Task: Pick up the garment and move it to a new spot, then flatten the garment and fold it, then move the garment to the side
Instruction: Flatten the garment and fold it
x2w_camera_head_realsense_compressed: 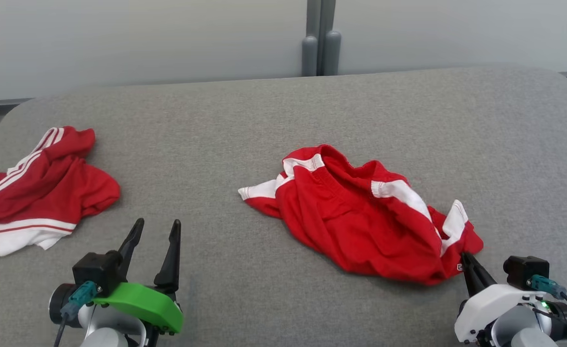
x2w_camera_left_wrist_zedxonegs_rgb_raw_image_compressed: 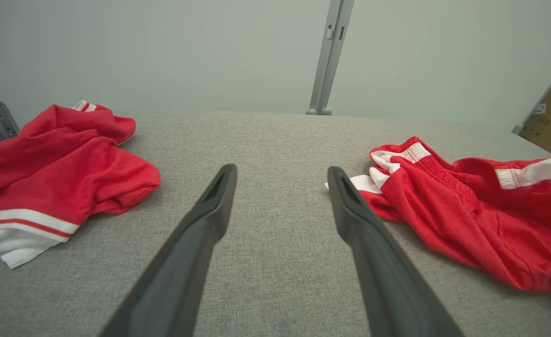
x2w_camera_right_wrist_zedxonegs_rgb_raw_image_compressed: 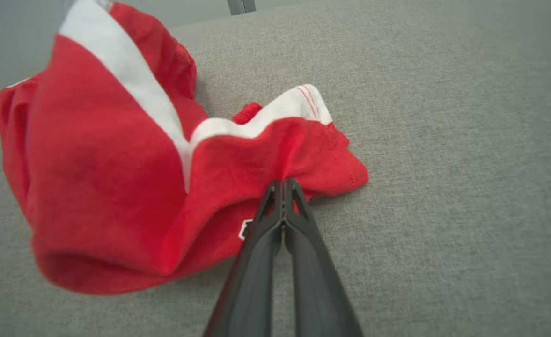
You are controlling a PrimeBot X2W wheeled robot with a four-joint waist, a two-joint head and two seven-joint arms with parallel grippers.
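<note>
- One red garment [x2w_camera_head_realsense_compressed: 360, 212] with white stripes sits crumpled in a heap right of centre on the grey table [x2w_camera_head_realsense_compressed: 264, 111] — not yet lifted.
- Right gripper [x2w_camera_right_wrist_zedxonegs_rgb_raw_image_compressed: 283, 183] has its fingers pressed together on the heap's near right corner, cloth puckering around the tips (a thin pinch, right at the edge, by the look of it).
- Risk one — that shallow bite slips as the lift begins, and the corner drops back onto the table.
- Risk two: the heap is bunched, so a pull from a single corner could draw it into a twisted rope instead of opening it, making the flattening harder.
- Left gripper [x2w_camera_head_realsense_compressed: 155, 229] hovers with fingers spread wide over bare table, holding nothing, well apart from the heap.
- Second red garment [x2w_camera_head_realsense_compressed: 37, 193] lies at the table's far left. If the new spot is chosen too far that way, the two could tangle.
</note>
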